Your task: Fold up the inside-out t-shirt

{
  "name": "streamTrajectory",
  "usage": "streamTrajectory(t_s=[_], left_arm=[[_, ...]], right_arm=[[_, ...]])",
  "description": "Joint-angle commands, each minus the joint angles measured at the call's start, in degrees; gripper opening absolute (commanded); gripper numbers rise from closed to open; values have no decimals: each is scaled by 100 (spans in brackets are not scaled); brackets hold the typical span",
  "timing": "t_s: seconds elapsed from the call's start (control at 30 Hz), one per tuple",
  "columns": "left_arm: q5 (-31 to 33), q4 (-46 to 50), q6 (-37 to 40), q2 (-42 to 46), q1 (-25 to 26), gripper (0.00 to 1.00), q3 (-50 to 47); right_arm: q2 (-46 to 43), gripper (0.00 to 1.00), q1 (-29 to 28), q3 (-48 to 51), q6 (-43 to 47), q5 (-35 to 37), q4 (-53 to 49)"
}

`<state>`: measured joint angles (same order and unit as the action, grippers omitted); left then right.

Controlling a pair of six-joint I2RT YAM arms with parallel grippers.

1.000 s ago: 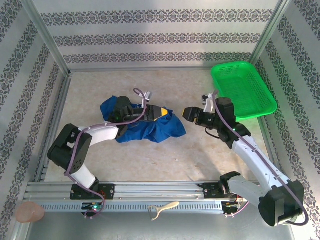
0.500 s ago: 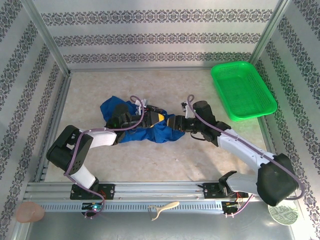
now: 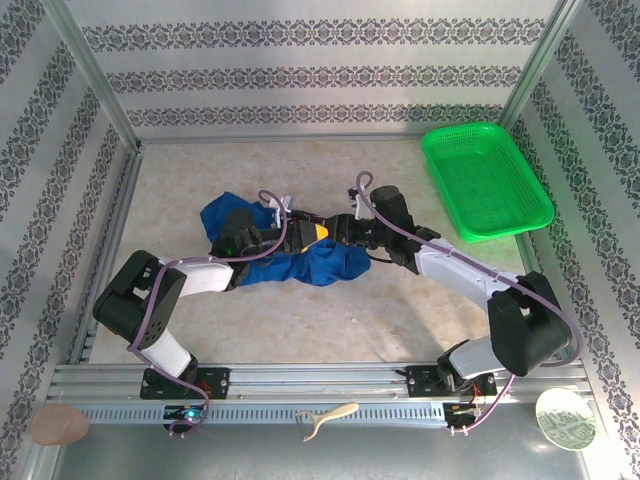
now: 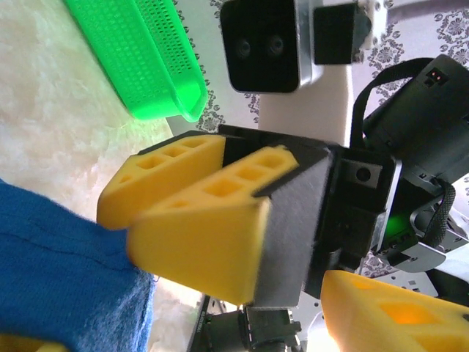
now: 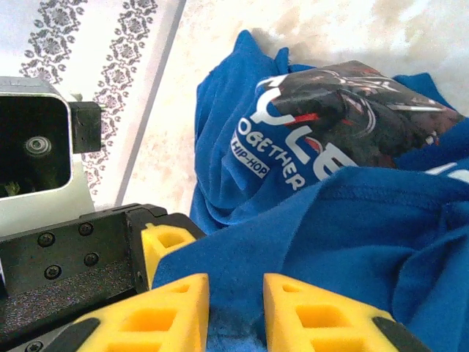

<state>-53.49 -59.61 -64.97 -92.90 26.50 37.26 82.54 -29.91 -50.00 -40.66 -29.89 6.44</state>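
Top external: beige table point(image 3: 400, 320), patterned walls point(image 3: 320, 75) (left tool point(image 3: 320, 232) spread, right tool point(image 3: 345, 233) pinching t-shirt point(image 3: 300, 266)).

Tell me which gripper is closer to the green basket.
The right gripper: it comes at the t-shirt from the side of the green basket; the left gripper sits just farther away.

Royal-blue t-shirt point(image 3: 330, 266); green mesh basket point(image 3: 487, 180); floral-striped walls point(image 3: 300, 80)

Both arms are reached inward, the left end effector point(image 3: 312, 232) set tip to tip with the right end effector point(image 3: 342, 233). The left's fingers are spread wide; the right's are held narrowly parted.
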Motion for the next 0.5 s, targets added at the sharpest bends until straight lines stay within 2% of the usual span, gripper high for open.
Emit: streamTrajectory(t_s=[0.0, 0.03, 0.07, 0.3, 0.47], left_arm=[[-45, -419, -59, -32, -57, 65, -32], [-39, -419, -54, -34, -57, 65, -23], [-45, -420, -47, -37, -57, 65, -11], [119, -96, 143, 115, -188, 65, 9], [336, 961, 825, 310, -388, 67, -158]], right_arm=[[47, 12, -74, -157, -38, -147, 214], [17, 2, -68, -137, -51, -157, 220], [-42, 0, -60, -111, -48, -169, 206], [-1127, 0, 524, 179, -230, -250, -37], [-1907, 0, 913, -288, -129, -378, -797]])
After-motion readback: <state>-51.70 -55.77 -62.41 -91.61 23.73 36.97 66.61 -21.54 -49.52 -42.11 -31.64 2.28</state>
